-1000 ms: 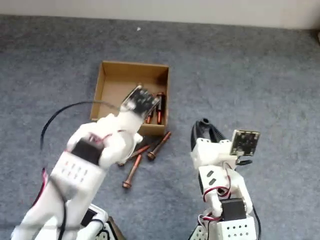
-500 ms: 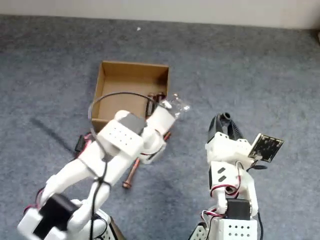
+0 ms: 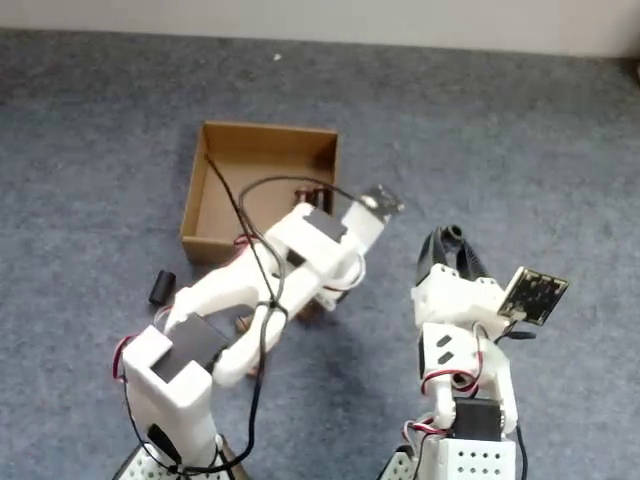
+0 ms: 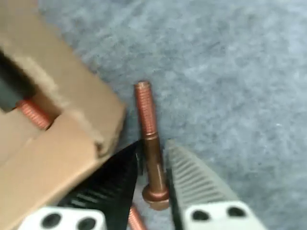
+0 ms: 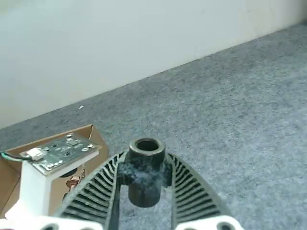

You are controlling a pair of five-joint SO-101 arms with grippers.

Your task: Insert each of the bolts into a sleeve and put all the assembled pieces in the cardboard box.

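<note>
Left fingers (image 4: 192,184) narrowly astride a bolt (image 4: 147,129), no longer over the cardboard box (image 4: 62,143); right fingers (image 5: 188,191) tight on sleeve (image 5: 146,167)

- You have no text, number or sign to read anywhere in these views.
- The cardboard box (image 3: 194,195) has plain brown walls with no label on them.
- The circuit board (image 3: 536,293) on the right arm's wrist carries marks too small to read.
- The circuit board on the left arm (image 5: 56,152) shows small parts, with no legible print.
</note>
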